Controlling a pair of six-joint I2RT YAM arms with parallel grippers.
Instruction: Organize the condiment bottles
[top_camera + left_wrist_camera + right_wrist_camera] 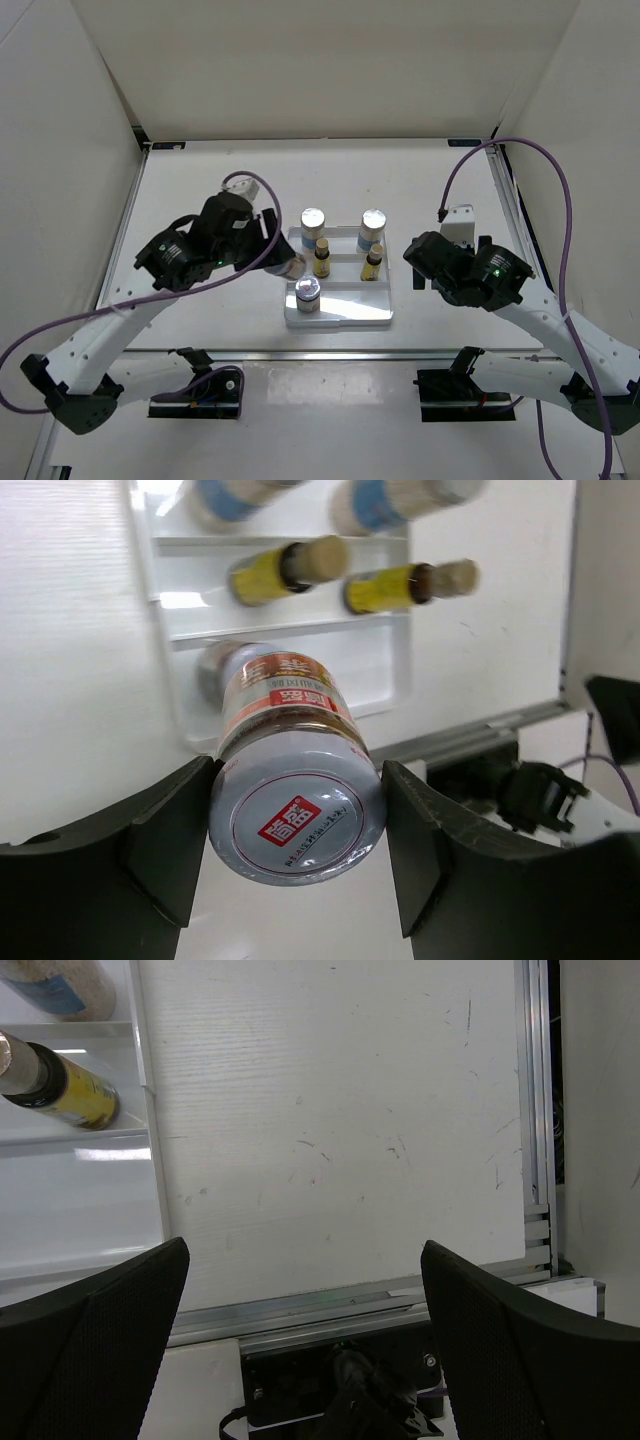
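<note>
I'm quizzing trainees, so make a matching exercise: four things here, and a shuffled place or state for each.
1 left gripper
2 right gripper
3 tall white silver-capped bottles
4 tiny yellow tan-capped bottles

A middle row of the white tray
B open, holding nothing
C far row of the tray
D shut on a short brownish silver-lidded jar

Pairs: 1-D, 2-B, 3-C, 4-A

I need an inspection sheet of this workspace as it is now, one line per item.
Surface: white table carrying a white three-row tray.
Job's things: tall white bottles in back row; yellow bottles in middle row; one jar in front row; second jar tilted at tray's left edge.
Clutter: nothing seen.
Grippers: left gripper shut on second jar; right gripper open, empty.
Cables: purple cables, one along each arm.
Surroundings: white walls.
</note>
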